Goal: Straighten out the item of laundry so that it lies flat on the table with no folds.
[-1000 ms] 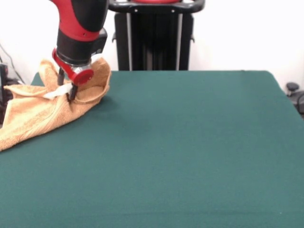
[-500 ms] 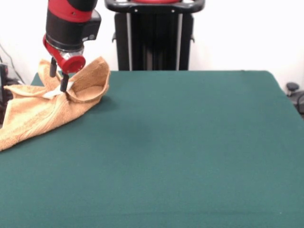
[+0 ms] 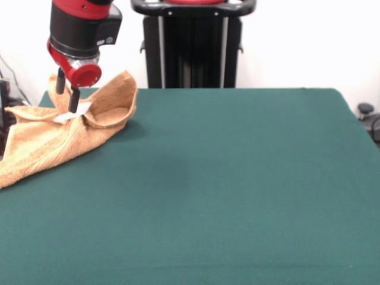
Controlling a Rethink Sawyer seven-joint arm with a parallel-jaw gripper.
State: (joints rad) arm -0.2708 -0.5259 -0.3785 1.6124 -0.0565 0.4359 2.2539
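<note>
Stretching bare across the foreground, the table (image 3: 237,190) carries no laundry. Farther back, at its far left corner, the towel (image 3: 53,136) lies crumpled and folded, so flattening seems barely begun. Above it, the gripper (image 3: 66,100) hangs with jaws apart, holding nothing.

**A robot lab test bench**

A red and black arm (image 3: 80,29) hangs over a wide table (image 3: 237,178) covered in dark green felt, bare apart from a towel (image 3: 53,133) just below the fingers (image 3: 73,100). A black pedestal (image 3: 193,44) and plain white wall stand beyond them.
</note>
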